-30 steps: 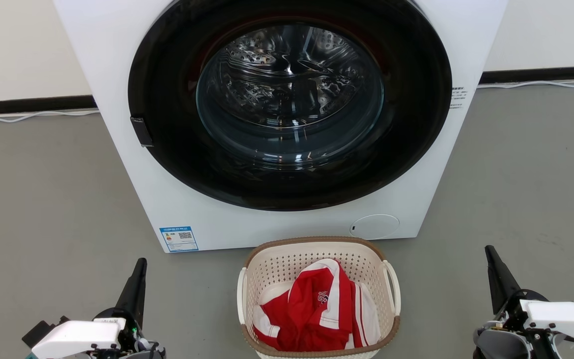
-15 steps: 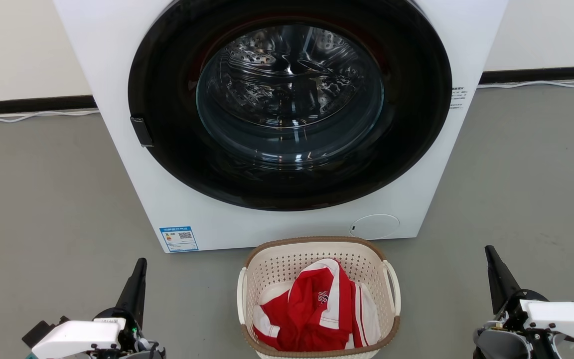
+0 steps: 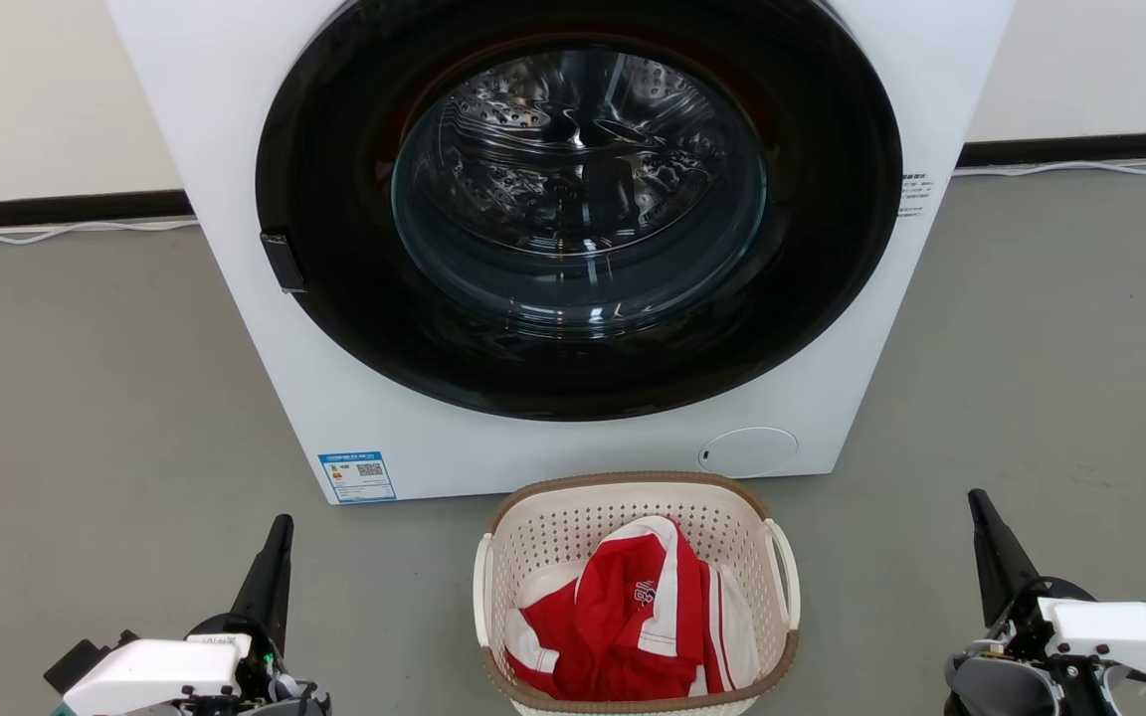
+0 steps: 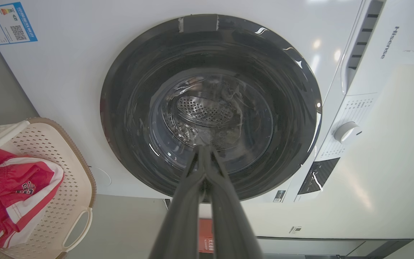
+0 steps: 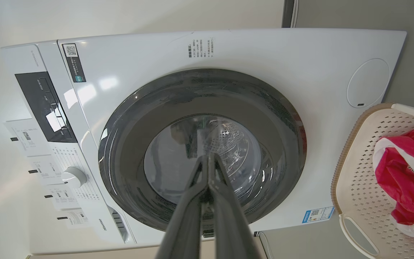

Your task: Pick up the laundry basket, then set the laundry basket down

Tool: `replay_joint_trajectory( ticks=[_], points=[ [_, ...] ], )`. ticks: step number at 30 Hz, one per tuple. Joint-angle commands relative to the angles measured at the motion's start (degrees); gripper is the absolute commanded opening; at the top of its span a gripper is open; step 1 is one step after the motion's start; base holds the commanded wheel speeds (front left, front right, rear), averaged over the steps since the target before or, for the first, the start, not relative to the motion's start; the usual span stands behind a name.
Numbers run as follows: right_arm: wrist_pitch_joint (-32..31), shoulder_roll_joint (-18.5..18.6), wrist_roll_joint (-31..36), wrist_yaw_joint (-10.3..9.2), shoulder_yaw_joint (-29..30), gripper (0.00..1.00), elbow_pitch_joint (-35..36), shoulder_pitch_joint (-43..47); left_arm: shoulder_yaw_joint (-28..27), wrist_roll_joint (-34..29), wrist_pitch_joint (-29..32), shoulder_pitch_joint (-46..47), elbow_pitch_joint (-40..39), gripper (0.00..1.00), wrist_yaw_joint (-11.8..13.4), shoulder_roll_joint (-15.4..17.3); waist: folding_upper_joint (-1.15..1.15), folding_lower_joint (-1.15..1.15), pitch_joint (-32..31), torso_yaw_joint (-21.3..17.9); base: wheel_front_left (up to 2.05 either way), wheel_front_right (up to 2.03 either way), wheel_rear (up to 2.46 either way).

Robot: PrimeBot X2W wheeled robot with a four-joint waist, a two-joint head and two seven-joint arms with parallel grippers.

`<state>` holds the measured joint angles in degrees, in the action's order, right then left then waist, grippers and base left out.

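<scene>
The laundry basket (image 3: 553, 532) is cream, perforated, with a brown rim and white loop handles; it rests on the floor just in front of the washing machine, holding a red-and-white garment (image 3: 633, 612). My left gripper (image 3: 282, 522) is shut, well to the basket's left, fingers pointing at the machine. My right gripper (image 3: 974, 496) is shut, well to its right. Both hold nothing. The basket (image 4: 54, 158) shows at the left wrist view's lower left, beside the shut left gripper (image 4: 204, 148). In the right wrist view the basket (image 5: 358, 172) lies at the right edge, the right gripper (image 5: 208, 157) shut.
A white front-loading washing machine (image 3: 235, 119) with a closed dark round door (image 3: 578, 199) stands right behind the basket. Grey floor (image 3: 86, 398) spreads on both sides. A white cable (image 3: 56, 234) runs along the black skirting at the wall.
</scene>
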<state>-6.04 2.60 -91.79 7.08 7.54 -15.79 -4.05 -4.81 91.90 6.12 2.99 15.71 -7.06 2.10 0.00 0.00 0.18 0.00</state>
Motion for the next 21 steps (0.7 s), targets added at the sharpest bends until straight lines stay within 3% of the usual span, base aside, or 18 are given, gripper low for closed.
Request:
replay_joint_trajectory(
  ticks=[1, 21],
  points=[
    [-0.4, 0.3, -0.4, 0.41, -1.0, 0.00, 1.8, -2.1, -1.7, 0.3, 0.3, 3.2, -1.7, 0.00, -0.4, 0.8, 0.00, 0.00, 0.0, 0.0, 0.00, 0.00, 0.00],
    [-0.4, 0.3, -0.4, 0.41, -1.0, 0.00, 1.8, -2.1, -1.7, 0.3, 0.3, 3.2, -1.7, 0.00, -0.4, 0.8, 0.00, 0.00, 0.0, 0.0, 0.00, 0.00, 0.00]
  ],
)
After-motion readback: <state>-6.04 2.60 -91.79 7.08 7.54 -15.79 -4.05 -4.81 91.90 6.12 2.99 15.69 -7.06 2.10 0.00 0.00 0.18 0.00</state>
